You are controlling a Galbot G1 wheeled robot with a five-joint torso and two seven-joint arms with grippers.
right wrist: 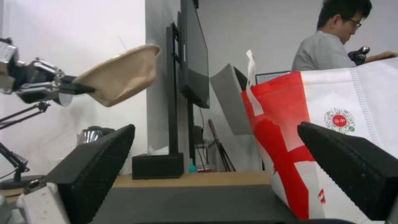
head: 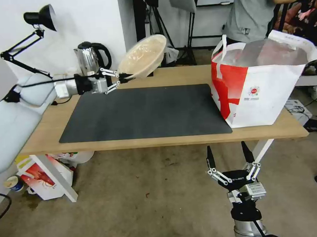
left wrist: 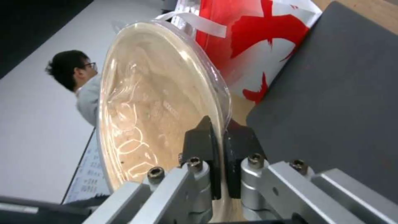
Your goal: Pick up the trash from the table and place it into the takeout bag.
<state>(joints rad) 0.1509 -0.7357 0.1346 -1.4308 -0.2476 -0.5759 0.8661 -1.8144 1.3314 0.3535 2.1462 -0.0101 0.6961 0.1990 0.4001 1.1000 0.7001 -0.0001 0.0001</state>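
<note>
A shallow beige oval bowl [head: 143, 56], the one piece of trash in sight, hangs tilted in the air above the back left of the table [head: 167, 141]. My left gripper [head: 122, 77] is shut on its rim. In the left wrist view both black fingers pinch the bowl [left wrist: 153, 102] rim at the left gripper [left wrist: 219, 124]. The takeout bag [head: 263, 80] stands open on the table's right end, foil lining showing, to the right of the bowl. My right gripper [head: 226, 147] is open, low in front of the table's front edge, holding nothing. In the right wrist view the bowl [right wrist: 120, 74] and bag [right wrist: 340, 124] appear.
A dark grey mat [head: 143, 112] covers the table's middle. A steel kettle [head: 90, 58] and a black desk lamp [head: 39, 16] stand at the back left. A black tissue box [right wrist: 157, 166] sits at the back. A person stands behind the bag. Boxes [head: 44, 175] lie under the table's left.
</note>
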